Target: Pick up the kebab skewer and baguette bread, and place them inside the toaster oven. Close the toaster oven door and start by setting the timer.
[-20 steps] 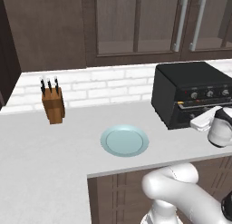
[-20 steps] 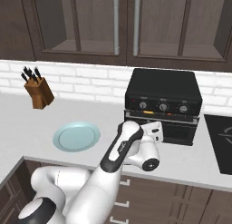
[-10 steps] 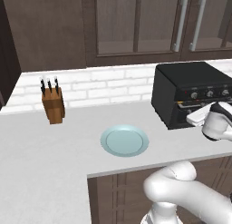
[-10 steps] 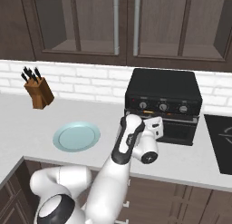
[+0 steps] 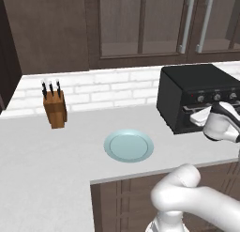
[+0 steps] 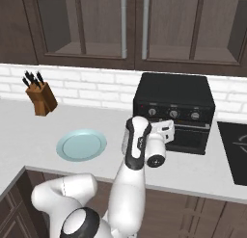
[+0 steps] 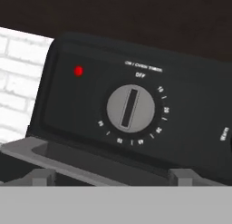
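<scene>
The toaster oven [image 6: 173, 90] has a black matt casing, smooth like painted metal; its timer knob [image 7: 130, 108] is a flat grey disc, brushed-metal in look, with a dark slot and white printed marks round it; a glossy red lamp [image 7: 79, 71] sits beside it; the toaster oven door [image 6: 185, 136] is dark with a light metallic handle bar [image 7: 86, 166]; the knife block [image 5: 55, 109] looks like brown wood; the plate [image 5: 129, 146] is pale blue, smooth, glazed; the counter [image 5: 47, 156] is light grey, matt, stone-like; the backsplash [image 6: 82, 85] is white brick; the cabinets [image 6: 125, 27] are dark wood with metal handles.

Base views flank arm, facing counter, sharing toaster oven [image 5: 197, 97]; hand view faces its timer knob [image 7: 130, 108] close.
</scene>
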